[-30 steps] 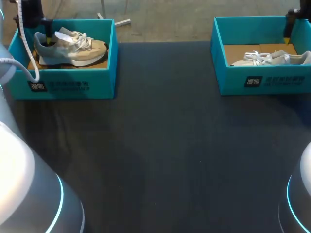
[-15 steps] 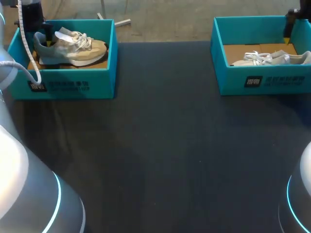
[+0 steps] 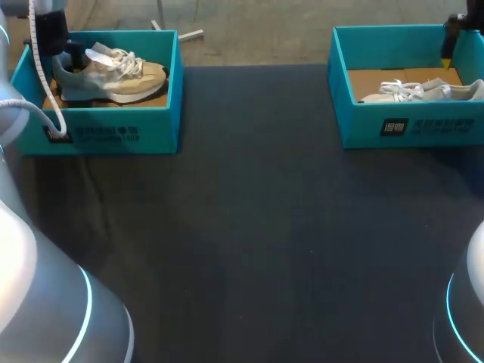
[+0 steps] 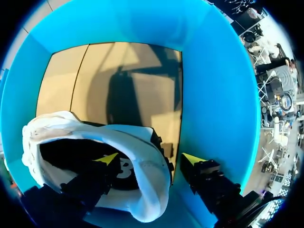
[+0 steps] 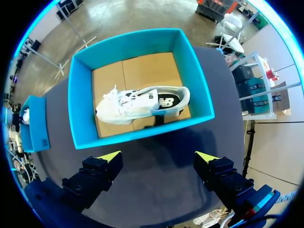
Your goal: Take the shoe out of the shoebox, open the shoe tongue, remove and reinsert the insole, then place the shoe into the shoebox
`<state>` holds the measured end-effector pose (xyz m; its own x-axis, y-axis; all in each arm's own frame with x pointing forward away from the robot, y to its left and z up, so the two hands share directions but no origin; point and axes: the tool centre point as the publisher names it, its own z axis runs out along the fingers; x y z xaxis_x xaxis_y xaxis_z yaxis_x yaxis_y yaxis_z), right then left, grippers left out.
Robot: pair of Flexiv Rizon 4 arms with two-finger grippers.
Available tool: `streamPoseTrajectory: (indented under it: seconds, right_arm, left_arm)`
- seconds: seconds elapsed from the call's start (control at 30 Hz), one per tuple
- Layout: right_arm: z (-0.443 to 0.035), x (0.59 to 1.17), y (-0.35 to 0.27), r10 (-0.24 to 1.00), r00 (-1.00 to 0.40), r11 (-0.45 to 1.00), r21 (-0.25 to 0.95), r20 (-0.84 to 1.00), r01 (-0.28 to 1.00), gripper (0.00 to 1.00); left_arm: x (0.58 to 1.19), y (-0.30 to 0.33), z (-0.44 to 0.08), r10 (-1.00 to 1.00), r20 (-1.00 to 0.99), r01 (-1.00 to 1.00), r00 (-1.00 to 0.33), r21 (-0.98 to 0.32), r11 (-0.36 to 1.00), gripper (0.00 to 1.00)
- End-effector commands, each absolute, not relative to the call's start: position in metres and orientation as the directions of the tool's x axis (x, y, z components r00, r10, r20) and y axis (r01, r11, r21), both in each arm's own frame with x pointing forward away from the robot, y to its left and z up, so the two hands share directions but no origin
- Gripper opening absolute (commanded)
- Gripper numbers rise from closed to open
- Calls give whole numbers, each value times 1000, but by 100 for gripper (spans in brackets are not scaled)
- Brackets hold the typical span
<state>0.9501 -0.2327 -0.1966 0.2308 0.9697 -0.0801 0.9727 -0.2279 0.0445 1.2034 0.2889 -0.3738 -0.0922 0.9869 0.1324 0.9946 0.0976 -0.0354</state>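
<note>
Dark matte table (image 3: 249, 227). Two open teal boxes sit directly on it, well apart: left box (image 3: 106, 134) at 10 o'clock by the far-left corner, right box (image 3: 408, 128) at 2 o'clock by the far-right corner. Both upright, long sides facing the robot.

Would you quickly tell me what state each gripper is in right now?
Left gripper: open, one finger inside the shoe, one outside its heel.
Right gripper: open, holding nothing.
</note>
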Motion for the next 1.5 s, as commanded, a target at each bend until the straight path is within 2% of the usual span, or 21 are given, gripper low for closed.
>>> streamPoseTrajectory:
  seconds: [0.03, 0.13, 0.3, 0.47, 0.7, 0.77, 0.8, 0.83, 1.13, 1.5]
  right_arm:
    - [-197, 950, -233, 969, 232, -229, 45, -80, 972, 100]
    - [-197, 950, -233, 969, 232, -229, 45, -80, 972, 100]
    - [-197, 950, -233, 969, 232, -229, 45, -80, 972, 100]
    - [-197, 950, -233, 969, 232, -229, 45, -80, 972, 100]
    - [-197, 950, -233, 969, 232, -229, 45, -80, 972, 100]
    - [-197, 950, -233, 969, 232, -229, 45, -80, 972, 100]
    - [-197, 950, -233, 969, 232, -229, 45, -80, 972, 100]
    - [-197, 950, -233, 969, 232, -229, 45, -80, 972, 100]
    - [-197, 950, -233, 969, 232, -229, 45, -80, 972, 100]
    - [-197, 950, -233, 969, 232, -229, 45, -80, 972, 100]
  left_arm:
    - [1217, 293, -378, 987, 133, 993, -90, -69, 100, 75]
    - [1218, 293, -381, 986, 139, 993, -87, -68, 97, 84]
    - [1222, 295, -384, 987, 141, 994, -78, -70, 89, 88]
    - [1224, 299, -385, 987, 142, 994, -68, -71, 78, 82]
    - [1222, 300, -389, 986, 158, 995, -53, -76, 65, 42]
    - [1222, 300, -389, 986, 158, 995, -48, -78, 61, 20]
    - [1222, 300, -389, 986, 157, 995, -49, -79, 62, 2]
    - [1222, 300, -390, 987, 155, 995, -49, -80, 62, 0]
    - [1221, 304, -383, 991, 129, 996, -40, -73, 49, 0]
    - [1222, 306, -351, 995, 85, 998, -44, -41, 47, 0]
